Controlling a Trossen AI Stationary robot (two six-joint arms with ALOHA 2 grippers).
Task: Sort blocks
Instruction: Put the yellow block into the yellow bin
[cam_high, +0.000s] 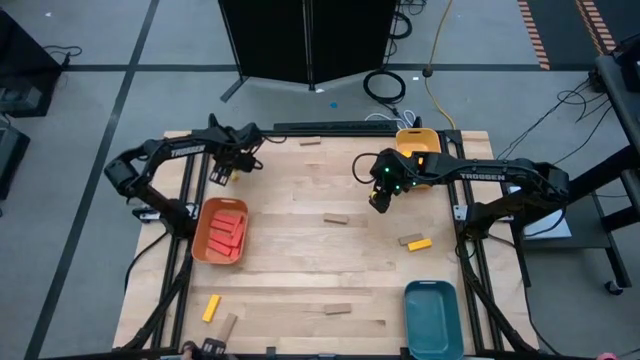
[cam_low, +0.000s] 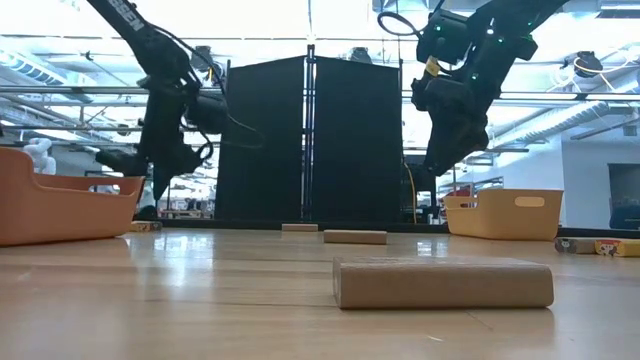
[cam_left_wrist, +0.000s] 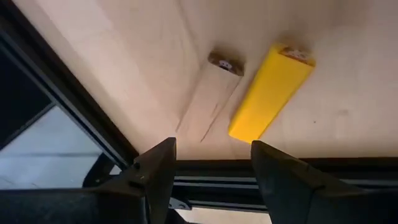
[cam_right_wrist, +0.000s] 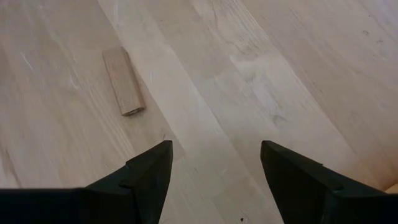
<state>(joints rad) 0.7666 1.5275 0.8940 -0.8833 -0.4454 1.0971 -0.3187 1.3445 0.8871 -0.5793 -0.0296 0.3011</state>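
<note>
My left gripper (cam_high: 220, 172) hangs open at the table's far left, above the left edge. Its wrist view (cam_left_wrist: 211, 149) shows a yellow block (cam_left_wrist: 270, 93) and a tan block (cam_left_wrist: 208, 102) lying flat side by side on the table below it. My right gripper (cam_high: 378, 203) is open and empty above the table's middle right (cam_right_wrist: 214, 152), with a tan block (cam_right_wrist: 123, 81) flat on the wood ahead of it. Other tan blocks (cam_high: 335, 221) (cam_high: 310, 141) (cam_high: 335, 309) and yellow blocks (cam_high: 211, 307) (cam_high: 420, 243) lie scattered. Red blocks (cam_high: 226, 232) lie in the orange tray (cam_high: 203, 240).
A yellow tray (cam_high: 418, 143) stands at the far right behind my right arm. A teal tray (cam_high: 432, 318) stands at the near right. In the low view a tan block (cam_low: 443, 283) lies close in front. Bare wood lies between the trays.
</note>
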